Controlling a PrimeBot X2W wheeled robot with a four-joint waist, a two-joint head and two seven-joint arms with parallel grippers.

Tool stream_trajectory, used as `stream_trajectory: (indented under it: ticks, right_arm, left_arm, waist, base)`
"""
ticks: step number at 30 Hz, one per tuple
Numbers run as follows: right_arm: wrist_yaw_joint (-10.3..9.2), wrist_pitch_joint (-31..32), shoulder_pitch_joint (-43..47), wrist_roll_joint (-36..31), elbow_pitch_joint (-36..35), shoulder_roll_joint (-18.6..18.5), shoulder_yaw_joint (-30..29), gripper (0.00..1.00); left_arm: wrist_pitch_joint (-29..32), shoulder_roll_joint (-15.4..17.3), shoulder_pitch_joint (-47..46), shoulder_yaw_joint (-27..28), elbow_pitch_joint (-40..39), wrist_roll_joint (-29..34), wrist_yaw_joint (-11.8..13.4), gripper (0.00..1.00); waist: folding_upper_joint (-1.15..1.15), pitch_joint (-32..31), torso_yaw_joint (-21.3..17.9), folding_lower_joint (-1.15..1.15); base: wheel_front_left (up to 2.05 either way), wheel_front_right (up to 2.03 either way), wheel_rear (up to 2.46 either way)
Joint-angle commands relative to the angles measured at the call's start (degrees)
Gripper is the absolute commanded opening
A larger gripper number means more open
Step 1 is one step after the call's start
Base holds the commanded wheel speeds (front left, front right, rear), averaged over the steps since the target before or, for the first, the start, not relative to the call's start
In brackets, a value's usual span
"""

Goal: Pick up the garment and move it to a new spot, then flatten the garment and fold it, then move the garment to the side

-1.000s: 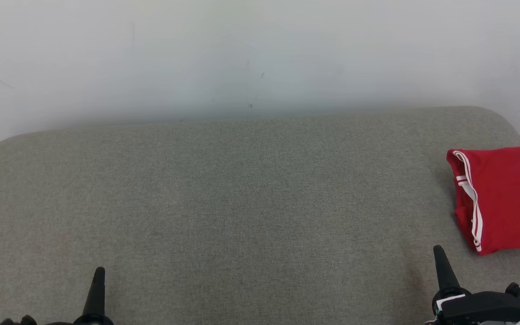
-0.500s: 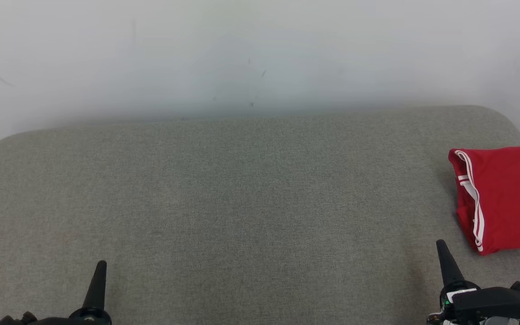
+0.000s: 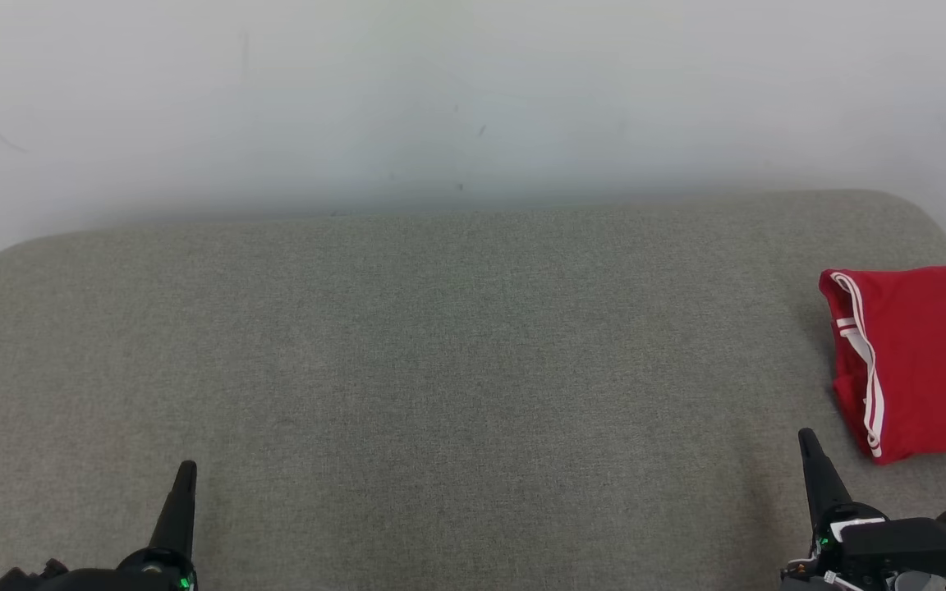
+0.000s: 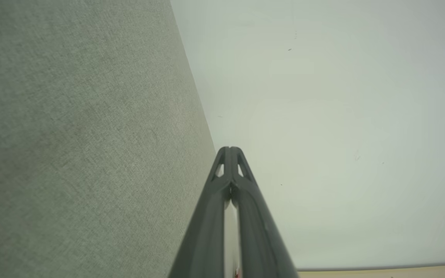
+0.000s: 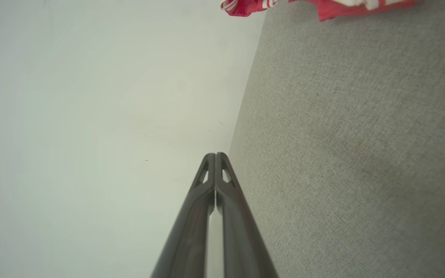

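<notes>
Open run across grey cushion [image 3: 440, 369], left through centre; blocked at right by folded red garment [image 3: 925, 361] (white wall [image 3: 440, 98] bounding far edge).

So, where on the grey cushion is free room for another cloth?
Nearly all the grey cushion is bare: from its left edge to the red garment, between the wall and the left gripper. Only the right end, past the right gripper, is taken.

The right gripper [image 5: 215, 155] stood up from the bottom edge, its dark fingers pressed tip to tip, gripping nothing. Grey upholstery [image 5: 354, 146] spread to its right, a pale wall [image 5: 91, 116] to its left. At the top edge, well apart, lay the red, white-striped garment [image 5: 330, 9].
</notes>
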Motion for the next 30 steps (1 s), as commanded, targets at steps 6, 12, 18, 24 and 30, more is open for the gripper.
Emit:
stream_trajectory:
  ticks: [6, 12, 18, 24, 30]
  right_arm:
    - [-0.11, 1.04, -0.88, 3.73, -0.82, 0.01, -0.57, 0.00]
    - [-0.11, 1.61, -0.97, 6.40, -1.01, 0.01, -0.88, 0.00]
    - [-0.12, 2.21, -1.13, 9.13, -1.23, 0.02, -1.18, 0.00]
    - [-0.13, 2.87, -1.27, 11.52, -1.44, 0.02, -1.44, 0.00]
    - [-0.13, 3.18, -1.37, 12.79, -1.55, 0.02, -1.61, 0.00]
  left_arm:
    - [1.03, 0.34, -1.26, 0.01, -0.31, -3.54, -0.29, 0.00]
    - [1.62, 0.36, -1.56, 0.01, -0.28, -5.99, -0.43, 0.00]
    - [2.23, 0.38, -1.84, 0.00, -0.24, -8.28, -0.53, 0.00]
    - [2.91, 0.40, -2.15, -0.01, -0.20, -10.77, -0.54, 0.00]
    - [3.22, 0.42, -2.35, -0.01, -0.17, -11.86, -0.58, 0.00]
  waist:
    - [0.00, 0.12, 0.09, 0.00]
    - [0.00, 0.23, 0.16, 0.00]
    - [0.00, 0.35, 0.24, 0.00]
    - [0.00, 0.46, 0.32, 0.00]
    - [0.00, 0.53, 0.37, 0.00]
  base:
    - [0.00, 0.00, 0.00]
    - [0.00, 0.00, 0.00]
    - [0.00, 0.00, 0.00]
    - [0.00, 0.00, 0.00]
    - [0.00, 0.00, 0.00]
